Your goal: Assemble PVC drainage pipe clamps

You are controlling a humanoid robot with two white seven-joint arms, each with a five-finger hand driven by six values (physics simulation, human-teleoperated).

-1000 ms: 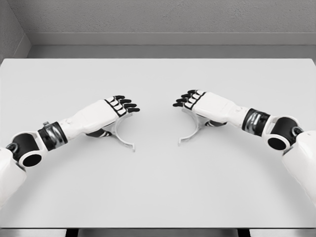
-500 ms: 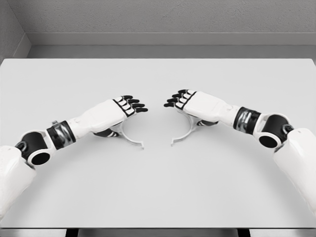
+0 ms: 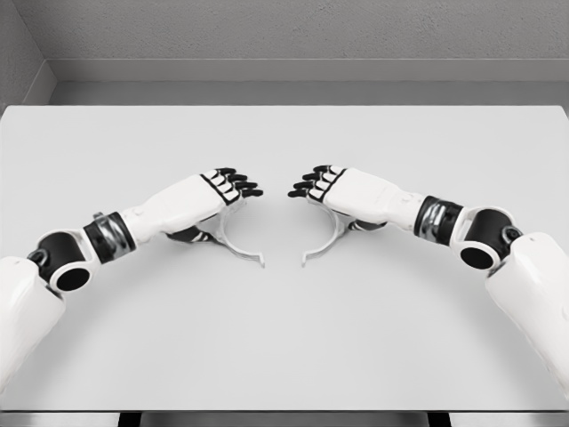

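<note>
2 clamp halves (image 3: 238, 245) (image 3: 325, 242), gripped by left hand (image 3: 206, 197) and right hand (image 3: 348, 191), face each other above the table (image 3: 284, 338).

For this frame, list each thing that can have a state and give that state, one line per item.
Left robot hand: shut on the left clamp half, palm down.
Right robot hand: shut on the right clamp half, palm down.
Left clamp half: held, open side facing the right one, lower tip near the table.
Right clamp half: held, mirrored, not joined; a gap separates the tips.
Table: supports nothing else visible.
</note>
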